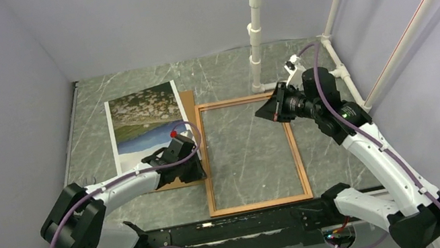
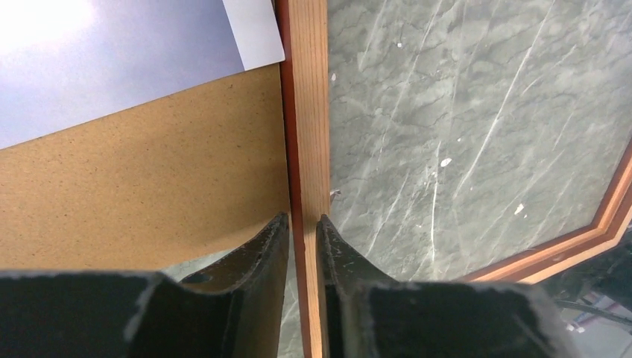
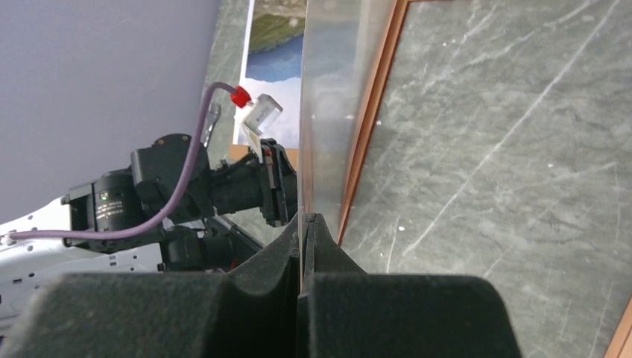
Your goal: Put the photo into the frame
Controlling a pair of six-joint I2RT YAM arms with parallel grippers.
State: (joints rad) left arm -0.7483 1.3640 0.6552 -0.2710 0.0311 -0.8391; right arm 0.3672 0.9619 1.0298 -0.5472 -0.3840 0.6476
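The orange-brown frame point(image 1: 302, 157) lies flat in the middle of the table. My left gripper point(image 1: 199, 164) straddles its left rail point(image 2: 307, 112), and both fingers of this gripper point(image 2: 302, 218) are closing on the rail's sides. My right gripper point(image 1: 263, 114) hovers over the frame's far right part. This gripper point(image 3: 305, 218) is shut on the edge of the clear pane point(image 3: 328, 89), which stands tilted up above the frame point(image 3: 373, 112). The photo point(image 1: 144, 117) lies face up left of the frame, apart from both grippers. Its white-bordered corner point(image 2: 253, 37) shows near the rail.
A plain brown backing board point(image 2: 149, 186) lies under the photo's near end, against the frame's left rail. White pipes point(image 1: 255, 42) stand at the back right. Grey walls close the left and back. A black rail point(image 1: 222, 229) runs along the near edge.
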